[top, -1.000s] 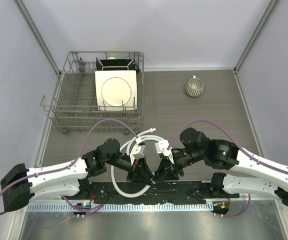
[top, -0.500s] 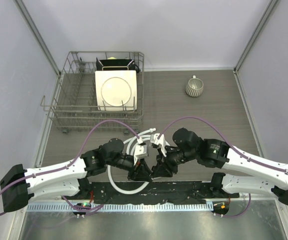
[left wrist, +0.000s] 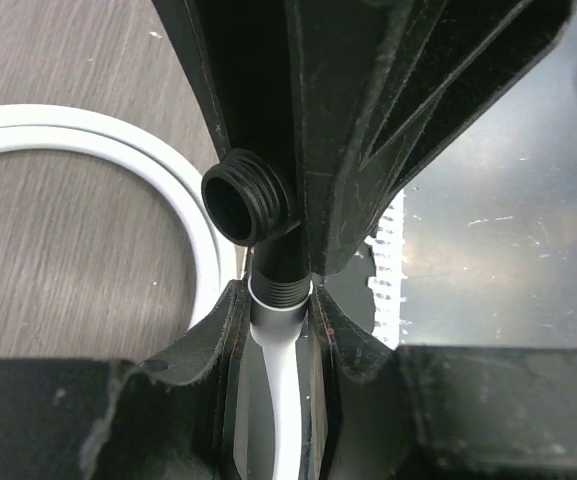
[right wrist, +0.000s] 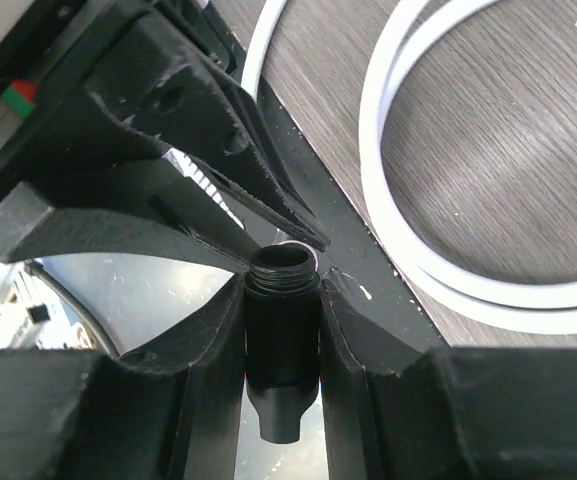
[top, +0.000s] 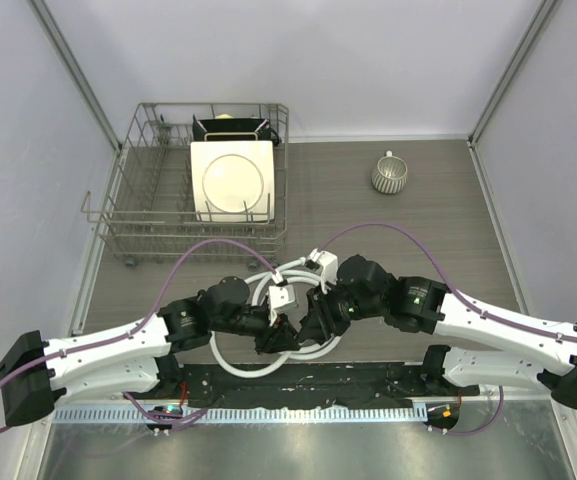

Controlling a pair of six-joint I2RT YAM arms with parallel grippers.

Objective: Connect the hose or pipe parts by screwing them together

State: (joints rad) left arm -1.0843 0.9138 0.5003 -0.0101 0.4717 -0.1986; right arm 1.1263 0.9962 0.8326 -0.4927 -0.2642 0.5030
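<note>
Left gripper [left wrist: 276, 297]: jaws almost closed, clamped on the end of the white hose [left wrist: 282, 385], on its smooth end connector [left wrist: 279, 291]. Right gripper [right wrist: 281, 288]: jaws narrowly parted, clamped on the body of the black fitting [right wrist: 280, 345], which has one threaded port open toward the wrist camera. The two grippers meet tip to tip near the middle of the table's [top: 418, 230] near edge. In the left wrist view, the fitting's lower threaded stem sits in line with the end connector and touches it; whether the threads are engaged cannot be told. The rest of the hose lies on the table in about two loops, beneath and beside the grippers. Far left: wire dish rack [top: 128, 215] holding a white plate [top: 232, 180]. Far right: ribbed cup [top: 389, 175], well apart from the hose.
</note>
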